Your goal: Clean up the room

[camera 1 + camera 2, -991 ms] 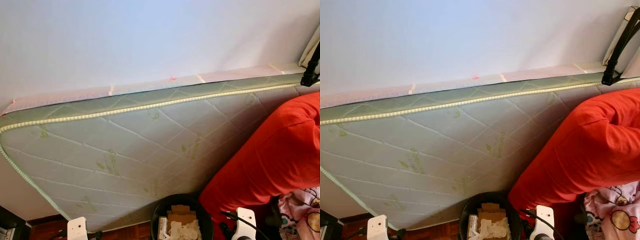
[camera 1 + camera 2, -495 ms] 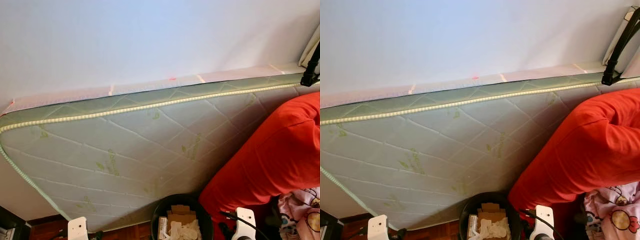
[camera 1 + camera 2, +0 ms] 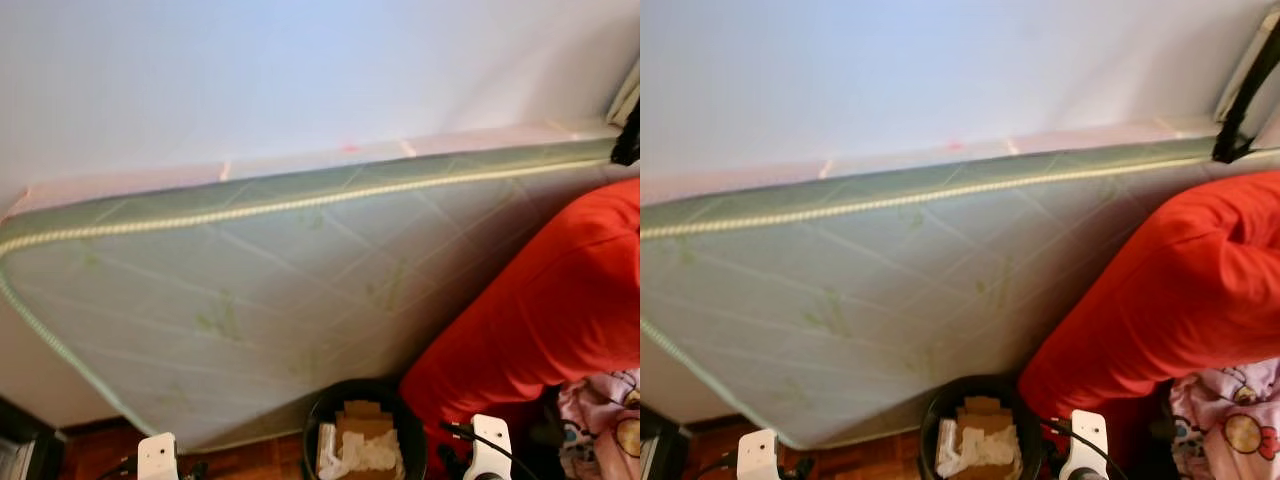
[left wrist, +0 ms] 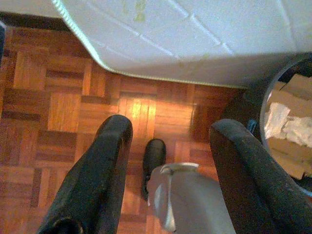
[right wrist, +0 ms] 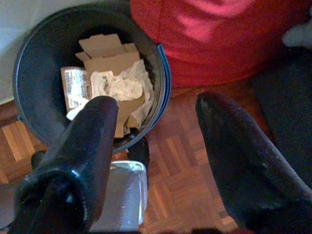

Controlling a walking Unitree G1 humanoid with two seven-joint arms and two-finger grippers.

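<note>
— Parquet floor (image 4: 58,97) is lying under me, and a quilted mattress (image 3: 250,300) is leaning on the white wall (image 3: 300,70). What are you seeing?

— I'm looking down at 1 black bin (image 5: 44,53) holding cardboard and crumpled paper, just beside a red cushion (image 3: 540,310). My left claw (image 4: 170,146) and right claw (image 5: 156,122) are both hanging open, gripping nothing.

— Which step?

— I'm judging that I'm searching for litter; next I'm needing 1 item to pick.

A round black bin (image 5: 34,58) stands upright on the wooden floor (image 4: 58,97), just beside the leaning mattress (image 3: 250,290) and the red cushion (image 3: 540,310). Inside lie cardboard pieces (image 5: 105,56) and crumpled white paper (image 5: 122,85).
</note>
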